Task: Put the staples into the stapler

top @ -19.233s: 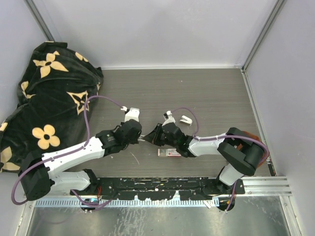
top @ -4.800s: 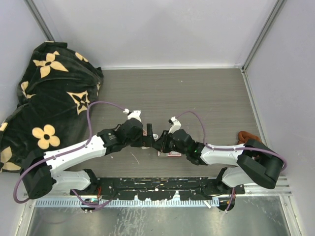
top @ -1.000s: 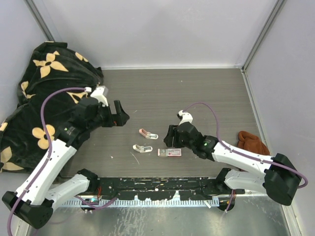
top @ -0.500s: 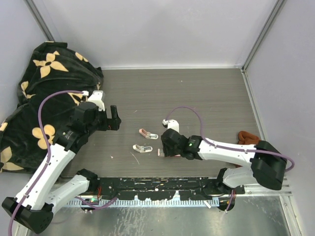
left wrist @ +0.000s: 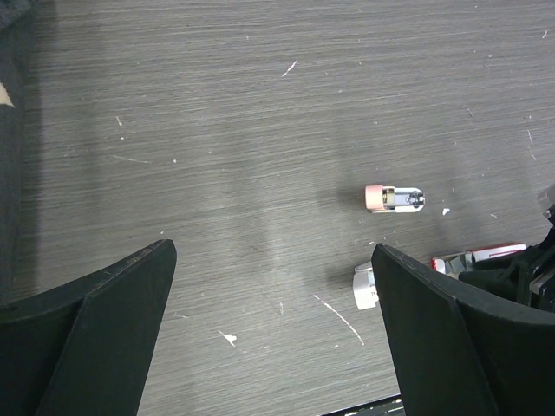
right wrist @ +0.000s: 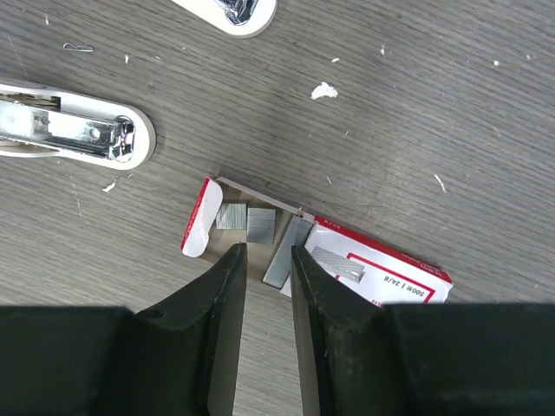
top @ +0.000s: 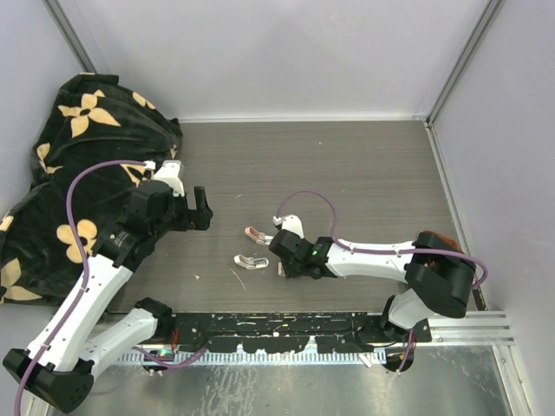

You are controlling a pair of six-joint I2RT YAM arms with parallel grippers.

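Top external, far left: what's there?
— A black blanket (top: 78, 156) with cream flowers, heaped against the wall and over the table (top: 364, 165) edge
— And the left gripper?
— The left gripper (top: 201, 209) hangs just right of the blanket, above bare wood. In the left wrist view its jaws are spread wide, with nothing between them
— The staplers?
— Two small white ones lie mid-table, near each other but not touching. The pink-tipped stapler (top: 258, 235) is farther back. The near stapler (top: 251, 261) lies just left of the box
— Where are the staples?
— In that box (right wrist: 381, 276), which lies flat on the table with its tan tray slid partly out. The staples (right wrist: 260, 224) are short strips in the tray, one of them tilted
— And the right gripper?
— The right gripper (right wrist: 267, 253) is down over the tray. Its jaws are narrowed to a slim gap, and the tilted strip lies beside one finger. Whether they pinch it, I can't tell
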